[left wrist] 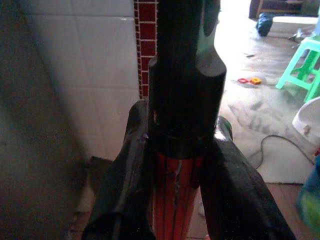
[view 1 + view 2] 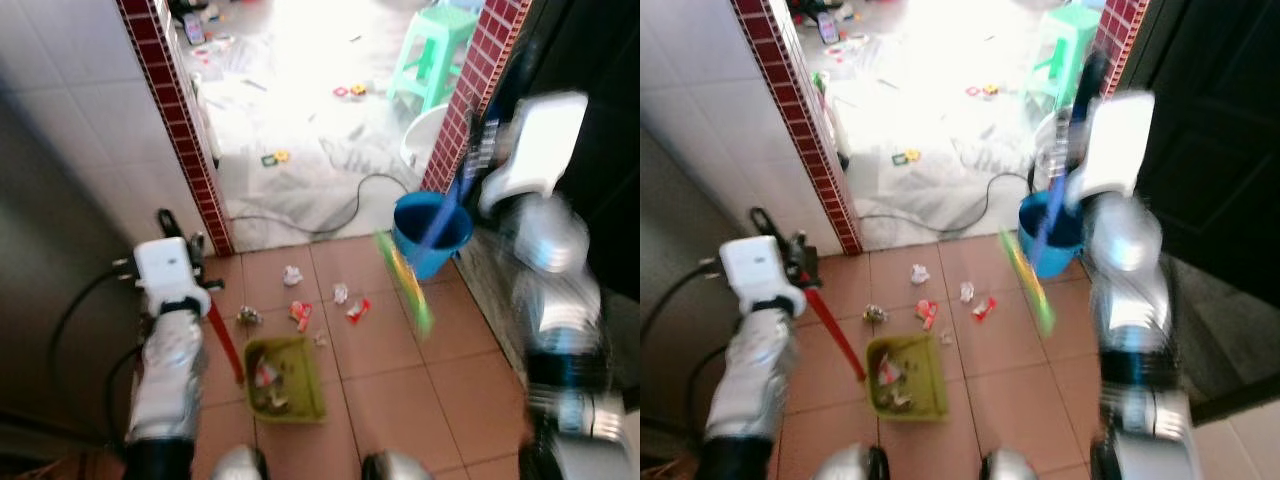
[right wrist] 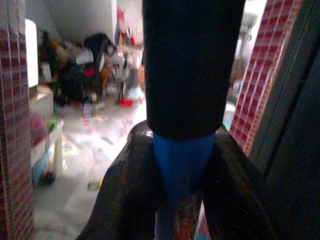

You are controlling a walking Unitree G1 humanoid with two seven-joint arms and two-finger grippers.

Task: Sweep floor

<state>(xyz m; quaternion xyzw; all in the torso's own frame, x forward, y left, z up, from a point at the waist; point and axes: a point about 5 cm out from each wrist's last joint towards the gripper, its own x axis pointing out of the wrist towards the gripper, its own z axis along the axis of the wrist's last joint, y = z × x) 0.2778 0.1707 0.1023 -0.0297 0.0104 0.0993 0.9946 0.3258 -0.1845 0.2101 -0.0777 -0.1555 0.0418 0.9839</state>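
Note:
A green dustpan (image 2: 285, 378) rests on the terracotta tiles with some scraps inside it. Its red handle (image 2: 225, 340) rises to my left gripper (image 2: 185, 248), which is shut on it; the left wrist view has the handle (image 1: 175, 200) clamped between the black fingers (image 1: 125, 190). My right gripper (image 2: 485, 135) is raised at the right and shut on a blue broom handle (image 3: 182, 165). The broom's green head (image 2: 405, 280) is blurred above the tiles beside the litter. Several paper and wrapper scraps (image 2: 340, 293) lie just beyond the dustpan.
A blue bucket (image 2: 430, 235) stands at the right by a red-tiled pillar (image 2: 475, 90). Another red-tiled pillar (image 2: 180, 120) and a white wall close the left. Beyond the doorway are a black cable (image 2: 340, 215), a green stool (image 2: 435, 50) and small scattered toys.

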